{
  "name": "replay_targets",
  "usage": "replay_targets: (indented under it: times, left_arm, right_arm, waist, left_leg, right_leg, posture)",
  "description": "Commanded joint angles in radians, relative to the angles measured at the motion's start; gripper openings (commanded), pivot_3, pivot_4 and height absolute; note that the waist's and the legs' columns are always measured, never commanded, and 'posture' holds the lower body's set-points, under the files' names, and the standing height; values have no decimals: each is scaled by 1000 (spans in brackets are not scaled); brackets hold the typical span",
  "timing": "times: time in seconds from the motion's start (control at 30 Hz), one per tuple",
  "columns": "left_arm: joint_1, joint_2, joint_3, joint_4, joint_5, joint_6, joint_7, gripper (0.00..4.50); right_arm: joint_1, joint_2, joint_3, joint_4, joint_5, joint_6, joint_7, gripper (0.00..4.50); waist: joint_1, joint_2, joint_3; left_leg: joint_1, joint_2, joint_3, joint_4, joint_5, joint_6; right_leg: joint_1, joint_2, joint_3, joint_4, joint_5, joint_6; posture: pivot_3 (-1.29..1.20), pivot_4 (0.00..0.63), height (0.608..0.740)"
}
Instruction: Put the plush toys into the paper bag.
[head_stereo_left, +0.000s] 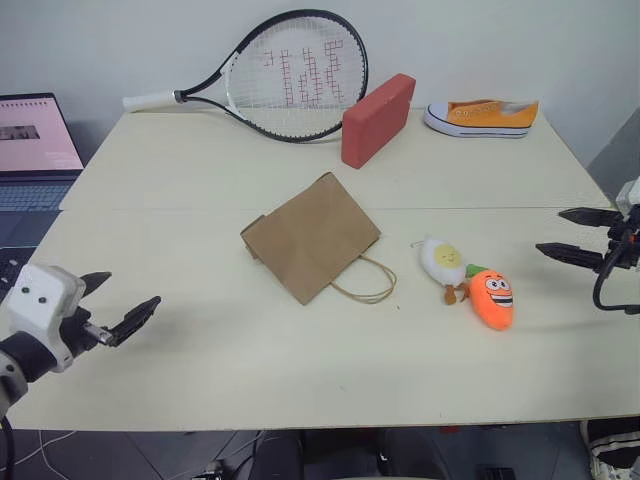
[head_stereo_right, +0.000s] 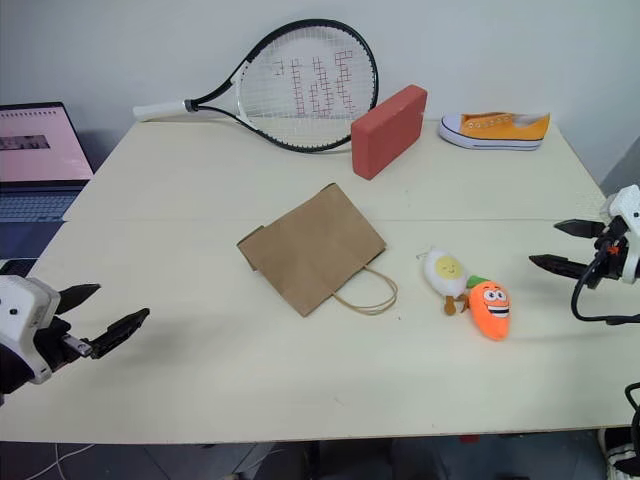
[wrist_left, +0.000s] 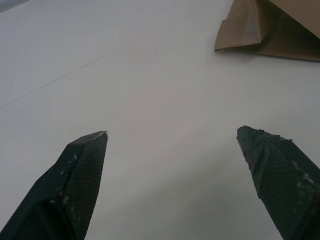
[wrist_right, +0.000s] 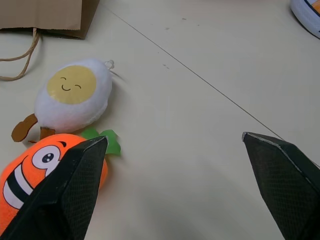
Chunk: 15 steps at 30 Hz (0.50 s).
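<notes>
Both our grippers, left (head_stereo_left: 122, 318) and right (head_stereo_left: 578, 236), hang wide open and empty, and we risk shoving the flat paper bag (head_stereo_left: 311, 236) while stuffing the egg (head_stereo_left: 442, 261) and carrot (head_stereo_left: 491, 299) in

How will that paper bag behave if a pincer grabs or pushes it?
The paper bag lies flat and folded on the table, so it probably weighs little and would slide when pushed. Its thin creased paper would likely bend, not stay stiff. Its cord handles lie limp, so they would probably flop.
</notes>
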Motion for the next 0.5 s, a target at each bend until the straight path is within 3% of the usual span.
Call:
replay_targets:
  times: [0.03, 0.5]
  left_arm:
    - [-8, -10, 43, -27, -9, -11, -3, 4388]
    - [-11, -38, 73, 16, 16, -93, -30, 4388]
  right_arm:
    - [-23, -6, -6, -27, 9, -2, 3, 4500]
    - [-40, 14, 9, -12, -1, -23, -2, 4500]
  waist:
    - [0, 0, 0]
    - [1, 0, 0]
  left_leg:
    - [0, 0, 0, 0, 0, 0]
    - [0, 0, 0, 0, 0, 0]
  right_leg:
    - [0, 0, 0, 0, 0, 0]
    - [0, 0, 0, 0, 0, 0]
  posture:
    - [0, 150, 740]
    - [0, 150, 740]
